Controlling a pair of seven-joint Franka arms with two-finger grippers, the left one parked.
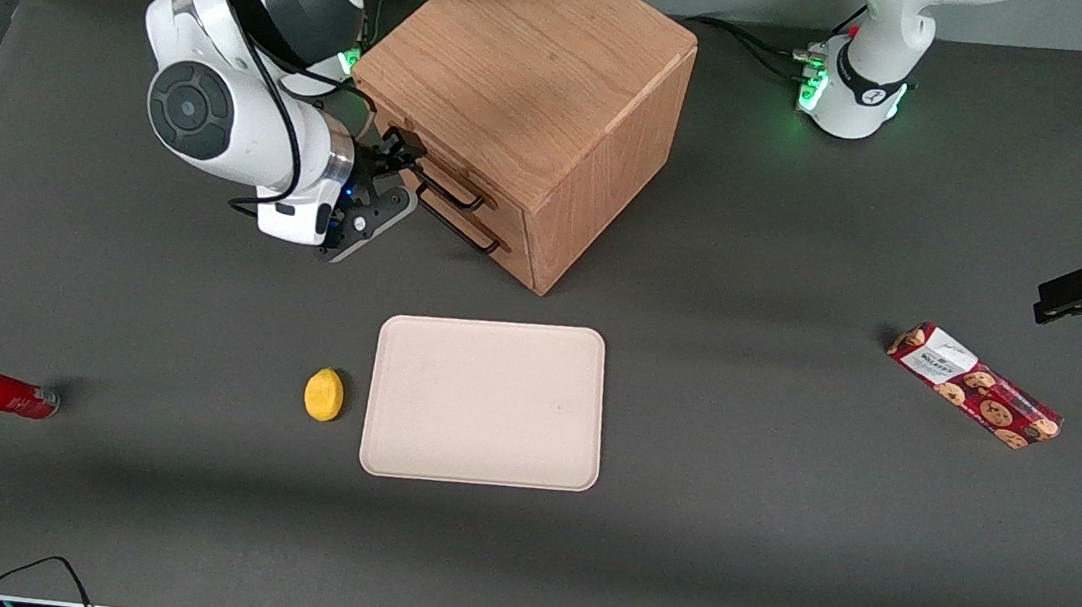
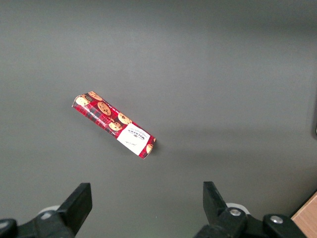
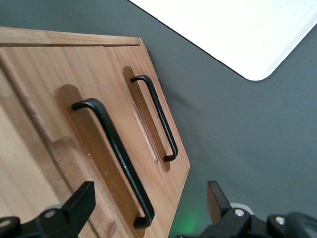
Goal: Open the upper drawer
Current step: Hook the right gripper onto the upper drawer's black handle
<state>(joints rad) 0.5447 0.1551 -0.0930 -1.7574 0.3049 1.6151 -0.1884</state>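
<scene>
Close-up, tool (image 3: pixel 148 208) beside upper drawer (image 3: pixel 74 148)

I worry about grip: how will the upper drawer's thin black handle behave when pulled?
The upper drawer's handle looks like a stiff, smooth bar, so probably rigid yet slippery. The tool, fingers open, is in front of it, not gripping. The cabinet looks heavy and unlikely to slide.

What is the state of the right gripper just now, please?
Right gripper: open, holding nothing; its jaws are spread in front of the oak cabinet, at the upper drawer's handle but not closed on it.
</scene>
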